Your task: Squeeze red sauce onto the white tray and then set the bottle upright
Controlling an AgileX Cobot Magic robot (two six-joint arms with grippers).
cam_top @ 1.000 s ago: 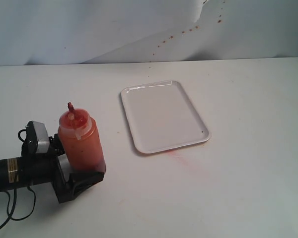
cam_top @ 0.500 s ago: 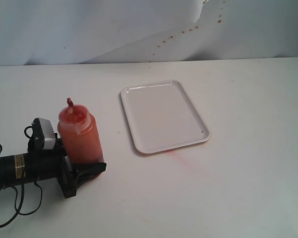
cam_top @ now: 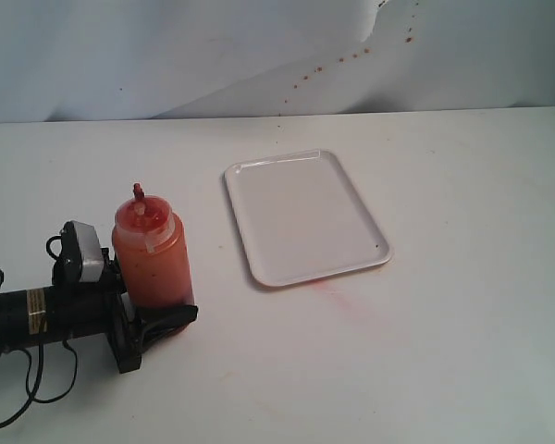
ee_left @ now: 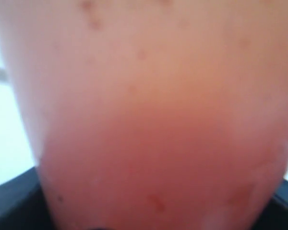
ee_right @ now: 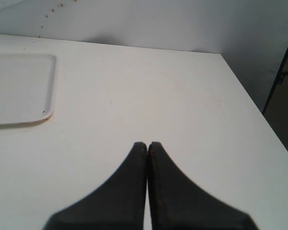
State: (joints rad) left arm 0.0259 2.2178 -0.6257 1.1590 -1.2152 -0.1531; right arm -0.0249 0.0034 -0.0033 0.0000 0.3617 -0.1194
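Observation:
The bottle (cam_top: 153, 264), with red sauce (cam_top: 155, 276) showing through its wall, stands upright on the table at the left, its red-stained nozzle pointing up. My left gripper (cam_top: 166, 303) lies low on the table and is shut on the bottle's base; only its near finger shows. In the left wrist view the bottle (ee_left: 149, 110) fills the picture, with dark fingers (ee_left: 9, 203) at the corners. The white tray (cam_top: 305, 217) lies flat to the right of the bottle, apart from it, with one tiny dark speck near a corner. My right gripper (ee_right: 147, 144) is shut on nothing over bare table, the tray (ee_right: 19, 88) off to its side.
A faint red smear (cam_top: 328, 289) marks the table just in front of the tray. Small red splashes (cam_top: 351, 55) dot the white backdrop. The table's right edge (ee_right: 252, 103) drops off beside my right gripper.
The bottle leaned left a second ago and now stands upright. My left gripper closed around the bottle's base.

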